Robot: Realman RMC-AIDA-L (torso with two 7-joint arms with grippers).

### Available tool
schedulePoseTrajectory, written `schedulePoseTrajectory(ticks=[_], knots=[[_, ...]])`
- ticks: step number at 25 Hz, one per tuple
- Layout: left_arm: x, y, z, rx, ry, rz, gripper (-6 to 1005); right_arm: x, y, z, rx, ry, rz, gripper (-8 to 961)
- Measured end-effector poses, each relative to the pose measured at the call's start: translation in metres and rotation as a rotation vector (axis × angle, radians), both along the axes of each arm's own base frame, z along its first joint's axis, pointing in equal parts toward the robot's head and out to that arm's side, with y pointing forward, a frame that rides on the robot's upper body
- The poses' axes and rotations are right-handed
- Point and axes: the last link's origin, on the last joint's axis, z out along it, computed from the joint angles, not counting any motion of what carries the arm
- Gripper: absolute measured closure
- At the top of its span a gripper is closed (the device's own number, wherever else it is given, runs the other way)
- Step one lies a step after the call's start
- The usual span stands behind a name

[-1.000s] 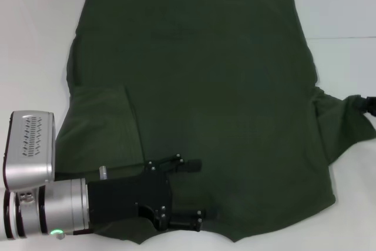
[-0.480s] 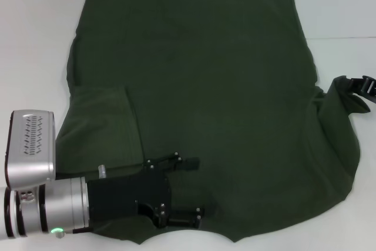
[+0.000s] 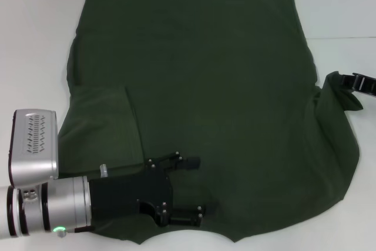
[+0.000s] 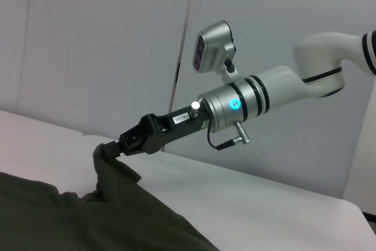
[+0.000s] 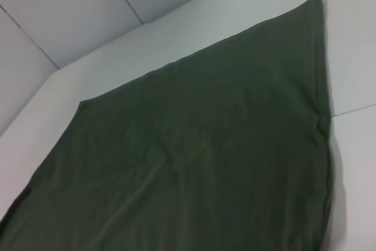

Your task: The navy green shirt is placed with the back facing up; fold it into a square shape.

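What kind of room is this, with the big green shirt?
Probably a robot test lab, not a home. The navy green shirt lies alone on a plain white table, bare grey wall panels stand behind, and the right claw pinches a sleeve while the left claw hovers over the shirt.

White bench under me, pale panelled wall beyond.

Looking down, my bench (image 3: 341, 10) is a plain white surface running out to every edge of my head view, with a thin seam crossing it on my right side. From my left wrist view, the bench top (image 4: 282, 204) reads smooth and matte, evenly lit, meeting a light grey wall (image 4: 100, 45) split by a dark vertical joint. My right wrist view shows more grey wall panels (image 5: 64, 10) with thin joint lines, right behind the bench edge.
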Motion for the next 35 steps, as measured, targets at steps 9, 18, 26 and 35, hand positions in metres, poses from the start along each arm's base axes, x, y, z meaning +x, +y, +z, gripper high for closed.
schedulePoseTrajectory(ticks=[9, 18, 26, 35], knots=[[0.001, 0.001, 0.000, -0.004, -0.006, 0.009, 51, -0.005, 0.008, 0.005, 0.008, -0.041, 0.027, 945], [0.000, 0.001, 0.002, 0.008, -0.018, 0.022, 51, 0.008, -0.003, 0.009, 0.008, -0.030, -0.004, 945], [0.000, 0.001, 0.002, 0.008, -0.019, 0.024, 51, 0.031, -0.029, 0.017, 0.010, 0.008, -0.054, 942], [0.001, 0.001, 0.001, 0.006, -0.020, 0.023, 50, 0.042, -0.039, 0.021, 0.026, 0.010, -0.083, 934]])
